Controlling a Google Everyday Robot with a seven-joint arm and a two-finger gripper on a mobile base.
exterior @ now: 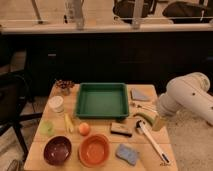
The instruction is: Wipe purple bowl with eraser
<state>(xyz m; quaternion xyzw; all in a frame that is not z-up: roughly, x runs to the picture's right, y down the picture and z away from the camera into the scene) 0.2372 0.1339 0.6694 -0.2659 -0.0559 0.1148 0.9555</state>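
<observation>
The purple bowl sits at the front left of the wooden table, beside an orange bowl. The eraser, a small tan block on a dark base, lies flat just in front of the green tray, right of centre. My white arm comes in from the right, and its gripper hangs over the table's right edge. It is to the right of the eraser, apart from it and holding nothing. The gripper is open.
A blue-grey sponge lies at the front right and a long white brush runs along the right edge. A white cup, a green cup, an orange fruit and a grey cloth also stand on the table. A dark counter runs behind.
</observation>
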